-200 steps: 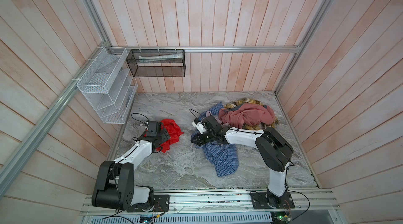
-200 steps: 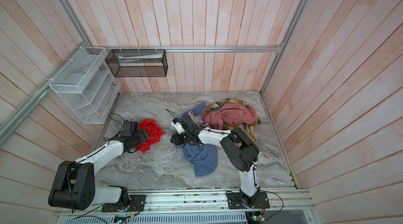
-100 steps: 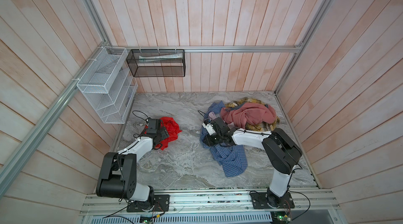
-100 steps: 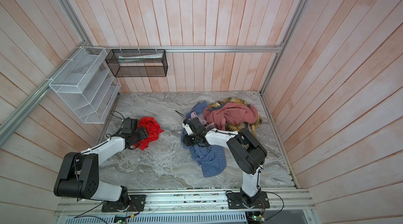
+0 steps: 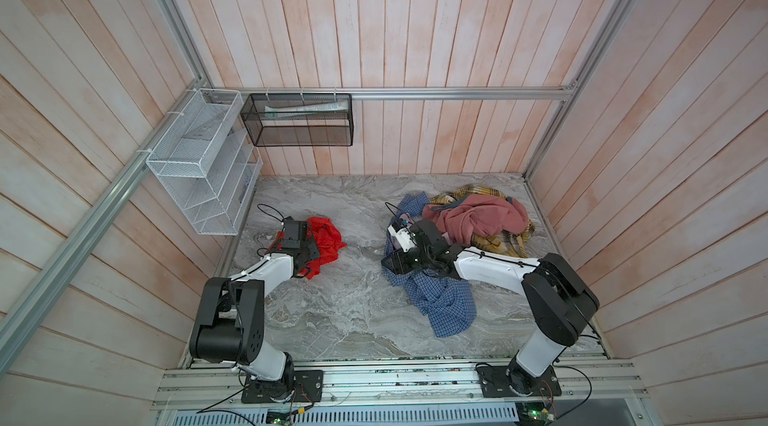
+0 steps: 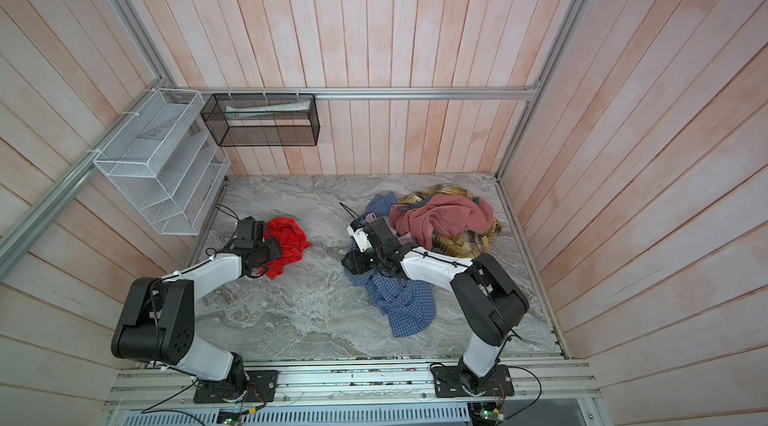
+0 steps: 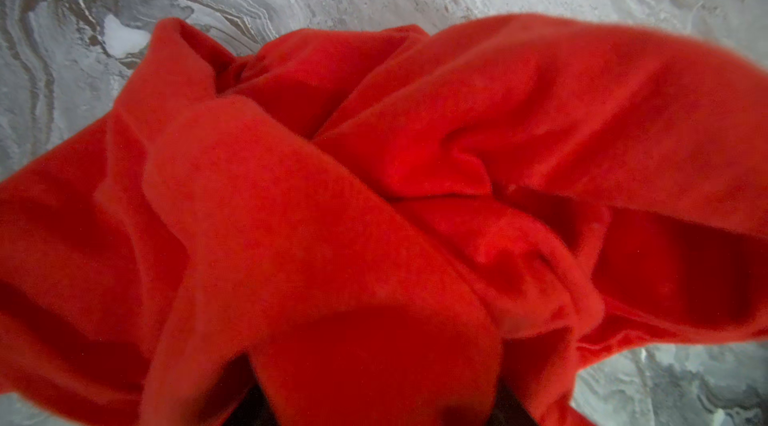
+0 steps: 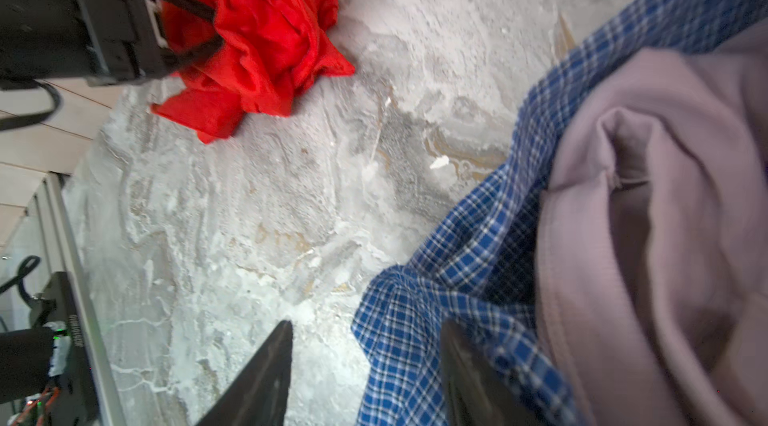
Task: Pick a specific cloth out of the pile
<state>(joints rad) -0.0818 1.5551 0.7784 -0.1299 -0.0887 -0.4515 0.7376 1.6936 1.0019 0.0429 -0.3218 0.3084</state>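
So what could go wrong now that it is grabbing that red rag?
1. The left gripper is closing on only a bunched fold of the red cloth. Fabric this thin might slip free when lifted.
2. The right gripper hangs open at the edge of the blue checked shirt, with one finger over it. A sideways move could snag the shirt and drag it, perhaps disturbing the pile.
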